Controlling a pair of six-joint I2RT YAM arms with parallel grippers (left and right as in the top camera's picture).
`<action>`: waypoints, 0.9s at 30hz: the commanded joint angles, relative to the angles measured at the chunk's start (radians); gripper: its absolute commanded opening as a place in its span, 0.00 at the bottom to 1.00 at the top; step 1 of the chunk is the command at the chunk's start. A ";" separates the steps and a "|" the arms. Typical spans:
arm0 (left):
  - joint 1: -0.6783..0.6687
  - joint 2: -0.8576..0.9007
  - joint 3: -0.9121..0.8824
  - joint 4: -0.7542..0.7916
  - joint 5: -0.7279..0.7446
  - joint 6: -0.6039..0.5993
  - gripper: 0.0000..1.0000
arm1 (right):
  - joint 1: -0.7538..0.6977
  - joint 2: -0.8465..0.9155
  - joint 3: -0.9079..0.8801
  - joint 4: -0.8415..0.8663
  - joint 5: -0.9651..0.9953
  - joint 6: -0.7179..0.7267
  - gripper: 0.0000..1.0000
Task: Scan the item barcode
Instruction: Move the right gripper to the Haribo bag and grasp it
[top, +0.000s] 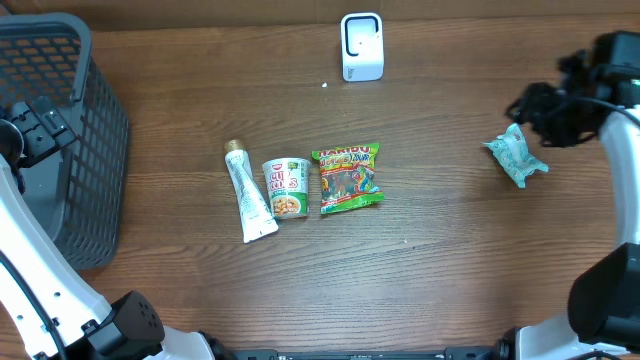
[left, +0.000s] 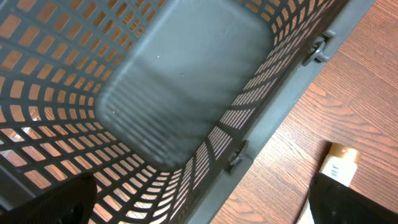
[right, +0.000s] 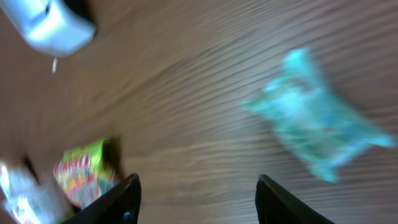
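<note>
Packet (top: 517, 157), teal, lies on table (top: 450, 260) beside my right gripper (right: 198, 186), jaws apart, empty. Left gripper (left: 202, 205) spread wide over basket (left: 186, 81). Plan: grasp by one edge, barcode side unobstructed, toward scanner (top: 361, 45).

Tube (top: 249, 192), cup (top: 286, 188), candy bag (top: 348, 178) side by side; basket (top: 100, 130) leftward

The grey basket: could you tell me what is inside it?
The basket floor looks bare; the left gripper hides part of its near wall.
</note>
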 joint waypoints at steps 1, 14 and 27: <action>-0.001 -0.010 0.016 0.002 0.002 0.000 1.00 | 0.182 -0.016 0.012 0.000 -0.025 -0.095 0.54; -0.001 -0.010 0.016 0.002 0.002 0.000 1.00 | 0.683 0.038 0.012 0.138 0.277 -0.126 0.56; -0.001 -0.010 0.016 0.001 0.002 0.000 1.00 | 0.816 0.226 0.008 0.181 0.309 -0.063 0.56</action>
